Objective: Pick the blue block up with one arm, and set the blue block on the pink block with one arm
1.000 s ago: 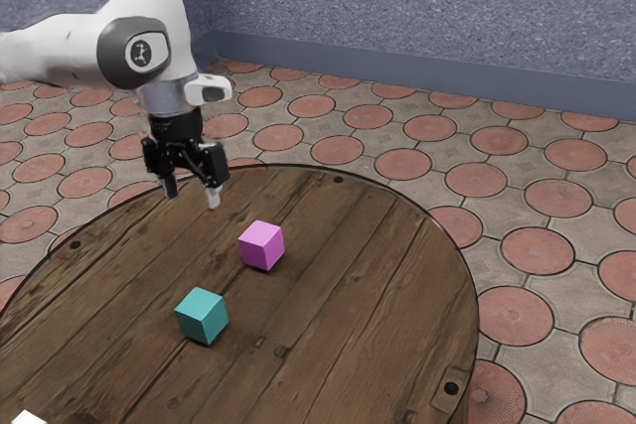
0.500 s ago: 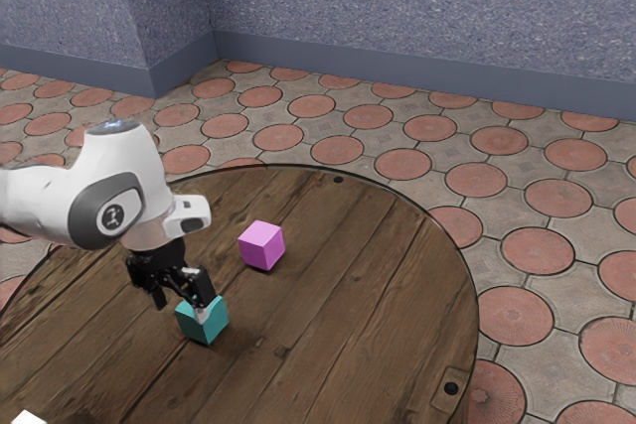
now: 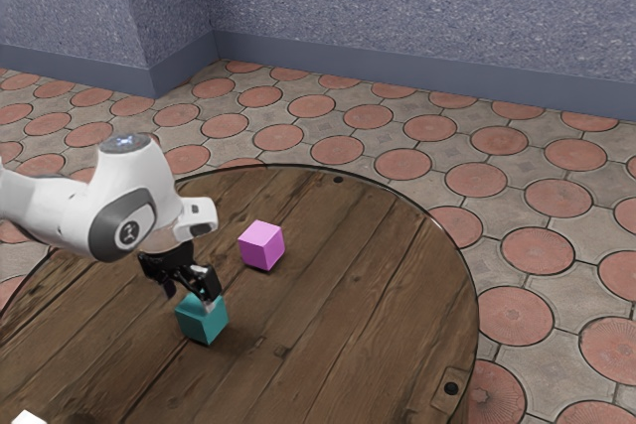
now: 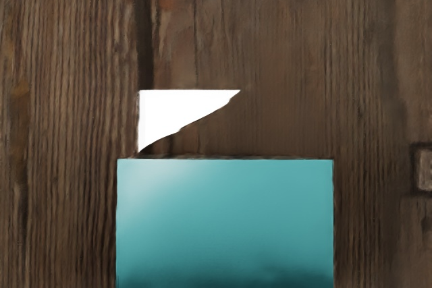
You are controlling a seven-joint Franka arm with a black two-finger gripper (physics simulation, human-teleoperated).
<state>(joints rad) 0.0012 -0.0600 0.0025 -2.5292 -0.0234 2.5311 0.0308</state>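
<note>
Blue block: teal-blue cube (image 3: pixel 202 322) (image 4: pixel 225 220) on round dark wooden table (image 3: pixel 378 285).
Gripper: black two-finger gripper (image 3: pixel 202 298) at cube's top; open or clenched, cannot tell.
Pink block: pink cube (image 3: pixel 261 245) nearby, apart.

Compared with one second ago, the gripper (image 3: pixel 195 292) is recorded as brought down from high over the rim of the table (image 3: pixel 378 275) to the top of the blue block (image 3: pixel 204 325). Compared with half a second ago, the arm is noted as shifted slightly toward the exterior view's right.
</note>
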